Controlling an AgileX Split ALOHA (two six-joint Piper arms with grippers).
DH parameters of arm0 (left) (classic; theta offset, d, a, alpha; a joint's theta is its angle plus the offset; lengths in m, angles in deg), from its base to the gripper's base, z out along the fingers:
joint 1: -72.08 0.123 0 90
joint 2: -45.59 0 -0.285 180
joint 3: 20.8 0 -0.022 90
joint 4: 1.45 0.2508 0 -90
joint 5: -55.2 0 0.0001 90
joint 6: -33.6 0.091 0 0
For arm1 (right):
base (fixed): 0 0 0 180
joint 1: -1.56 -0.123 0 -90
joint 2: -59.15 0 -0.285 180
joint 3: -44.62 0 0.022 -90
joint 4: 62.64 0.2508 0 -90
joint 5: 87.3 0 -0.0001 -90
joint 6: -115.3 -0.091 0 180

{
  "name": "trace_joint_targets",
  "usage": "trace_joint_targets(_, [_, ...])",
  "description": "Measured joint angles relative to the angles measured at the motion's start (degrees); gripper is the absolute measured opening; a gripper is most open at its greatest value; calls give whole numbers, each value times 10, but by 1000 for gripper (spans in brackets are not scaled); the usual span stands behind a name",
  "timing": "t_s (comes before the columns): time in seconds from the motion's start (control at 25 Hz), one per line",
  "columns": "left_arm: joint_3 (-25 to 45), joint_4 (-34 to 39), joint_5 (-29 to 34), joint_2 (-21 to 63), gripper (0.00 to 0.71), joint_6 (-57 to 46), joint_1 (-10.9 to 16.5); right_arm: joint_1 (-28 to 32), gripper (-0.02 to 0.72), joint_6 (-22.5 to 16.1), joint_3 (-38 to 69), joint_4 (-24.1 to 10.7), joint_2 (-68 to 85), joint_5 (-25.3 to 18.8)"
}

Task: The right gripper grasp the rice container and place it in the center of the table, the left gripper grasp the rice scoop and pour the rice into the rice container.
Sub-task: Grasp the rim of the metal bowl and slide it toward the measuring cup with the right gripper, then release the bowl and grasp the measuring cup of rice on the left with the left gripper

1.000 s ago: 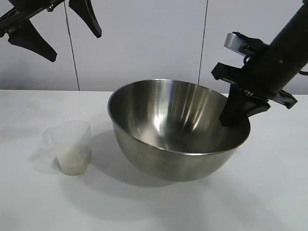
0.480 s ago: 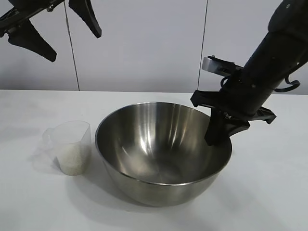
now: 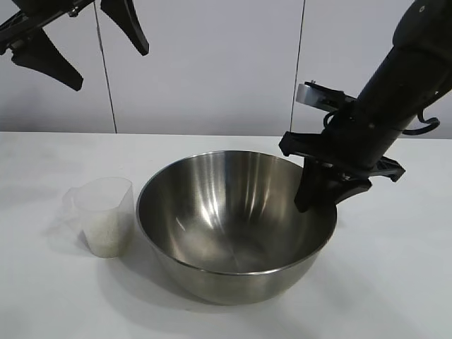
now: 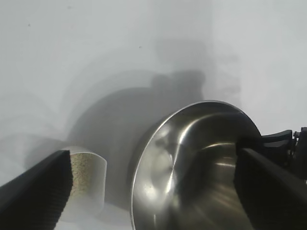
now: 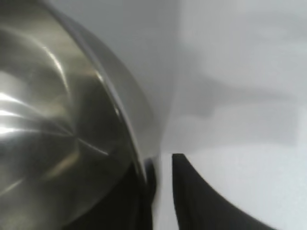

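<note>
The rice container (image 3: 236,226), a big shiny steel bowl, stands on the white table (image 3: 395,282) near its middle. My right gripper (image 3: 321,191) straddles the bowl's right rim, one finger inside and one outside. In the right wrist view the right gripper (image 5: 163,165) is open, with a white gap between the outer finger and the bowl wall (image 5: 57,120). The rice scoop (image 3: 106,215), a clear plastic cup, stands just left of the bowl with rice (image 3: 106,236) in its lower half. My left gripper (image 3: 111,68) hangs open high at the back left; below it are the scoop (image 4: 88,187) and the bowl (image 4: 192,167).
A pale panelled wall (image 3: 212,63) rises behind the table. Bare tabletop lies in front of the bowl and to its right. The right gripper's fingertip (image 4: 283,143) shows at the bowl's far rim in the left wrist view.
The right gripper carried the bowl leftward and down toward the scoop, then its fingers parted from the rim. The left arm has stayed still.
</note>
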Motion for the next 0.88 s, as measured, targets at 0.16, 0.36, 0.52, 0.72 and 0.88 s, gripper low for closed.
trace_joint_targets(0.16, [0,0,0,0,657,0,0,0,580,-5,0,-6,32,-2])
trace_joint_targets(0.36, [0,0,0,0,657,0,0,19,620,-52,0,-13,101,-21])
trace_joint_targets(0.52, [0,0,0,0,657,0,0,66,634,-76,0,-19,151,-33])
trace_joint_targets(0.72, [0,0,0,0,657,0,0,123,633,-88,0,-4,161,-61])
trace_joint_targets(0.88, [0,0,0,0,657,0,0,135,636,-73,1,37,161,-73])
